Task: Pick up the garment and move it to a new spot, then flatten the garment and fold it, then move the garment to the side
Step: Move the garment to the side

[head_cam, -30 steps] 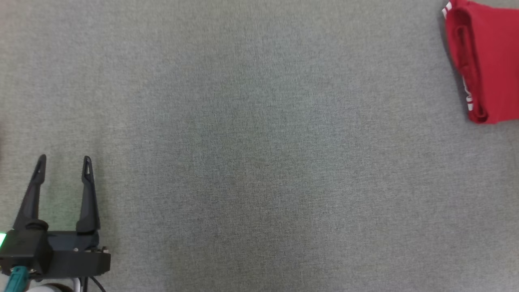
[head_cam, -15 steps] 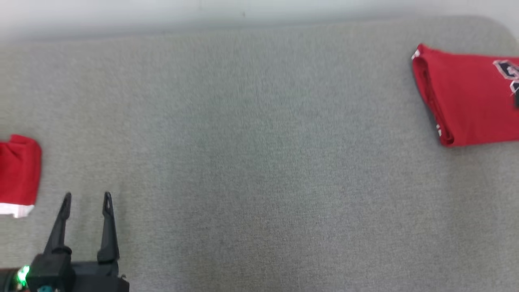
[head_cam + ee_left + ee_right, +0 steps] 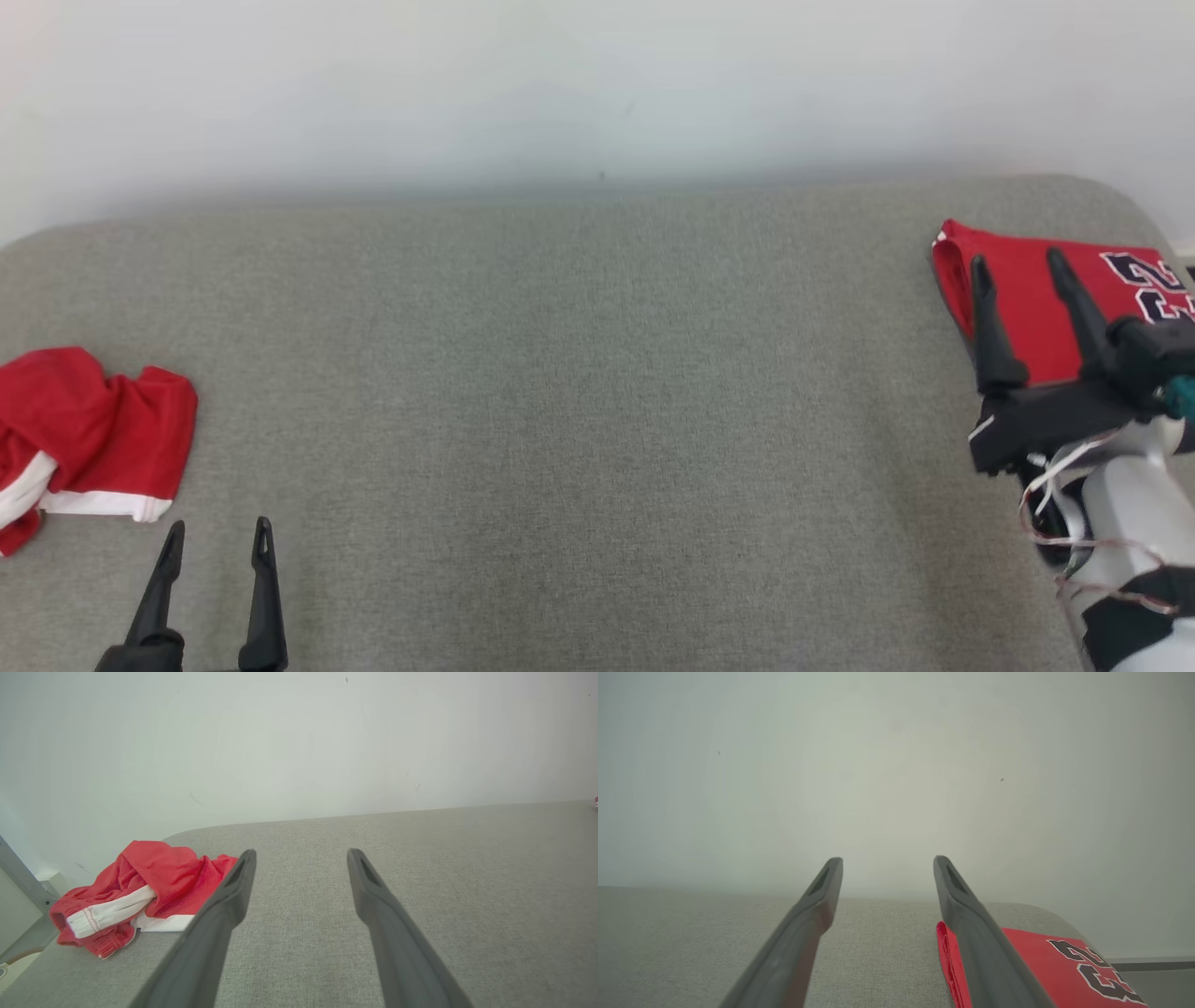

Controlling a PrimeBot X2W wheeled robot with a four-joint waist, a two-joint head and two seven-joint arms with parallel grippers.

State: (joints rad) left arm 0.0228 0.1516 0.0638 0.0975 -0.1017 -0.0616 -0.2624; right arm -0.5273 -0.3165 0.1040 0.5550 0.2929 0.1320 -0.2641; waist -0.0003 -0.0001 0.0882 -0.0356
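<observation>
Nearest, at the lower left of the head view: left claw [image 3: 219,525], released, fingers spread above the grey fabric counter [image 3: 597,420], gripping nothing. Just beyond and to its left, a crumpled red garment [image 3: 93,420] with white trim, heaped near the counter's left edge, apart from the fingers. Over at the right, right claw [image 3: 1017,258], likewise released, fingers parted over the near-left part of a folded red jersey [image 3: 1022,299] with dark numerals, lying flat by the far right corner; cannot tell whether touching the cloth. Well apart, the two garments. Farthest back, a plain pale wall [image 3: 597,84].
</observation>
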